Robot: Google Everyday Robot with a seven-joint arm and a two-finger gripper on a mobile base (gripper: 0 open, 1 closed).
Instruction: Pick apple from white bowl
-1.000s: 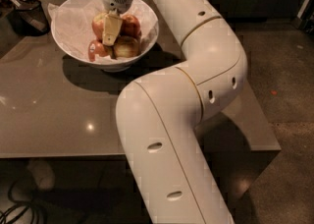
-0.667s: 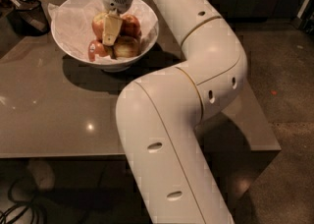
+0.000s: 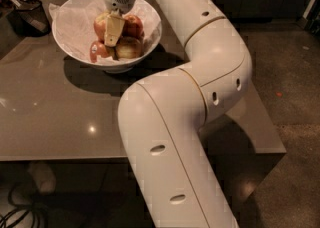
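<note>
The white bowl [image 3: 75, 47], lined with crinkled white paper, stands at the far left of the grey table. Several apples lie in it. The apple [image 3: 101, 24], the largest, yellow-green with a red-orange blush, lies at the back left of the pile, partly hidden by my gripper. My gripper [image 3: 114, 30] reaches down from above into the bowl, right against this apple and between it and a redder apple [image 3: 133, 24]. A yellowish apple [image 3: 129, 48] and a small red one [image 3: 98, 50] lie in front.
A dark container [image 3: 29, 15] stands at the table's far left corner, beside the bowl. My white arm [image 3: 200, 72] sweeps over the right half of the grey table [image 3: 60, 117]. A dark floor lies to the right.
</note>
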